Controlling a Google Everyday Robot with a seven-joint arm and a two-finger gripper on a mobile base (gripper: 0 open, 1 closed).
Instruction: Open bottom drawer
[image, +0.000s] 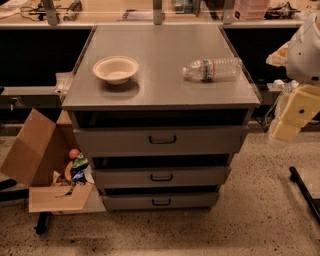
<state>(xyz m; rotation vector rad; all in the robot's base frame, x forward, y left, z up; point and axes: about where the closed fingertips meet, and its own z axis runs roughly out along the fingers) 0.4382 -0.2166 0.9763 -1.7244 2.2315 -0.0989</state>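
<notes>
The grey metal cabinet (160, 95) has three drawers stacked in front of me. The bottom drawer (125, 202) is the slimmest front, lowest down near the floor, with a small dark pull handle (161, 202) at its centre. A dark gap shows above it. The mid-sized drawer (161, 177) and the tallest drawer (161, 140) sit above. My gripper (290, 120), cream-coloured, hangs at the right edge of the view, to the right of the cabinet at about the top drawer's height, well apart from the bottom drawer's handle.
A white bowl (116, 69) and a lying water bottle (212, 68) rest on the cabinet top. An open cardboard box (37, 155) with snacks stands on the floor at the left. A black bar (305, 192) lies on the speckled floor at the right.
</notes>
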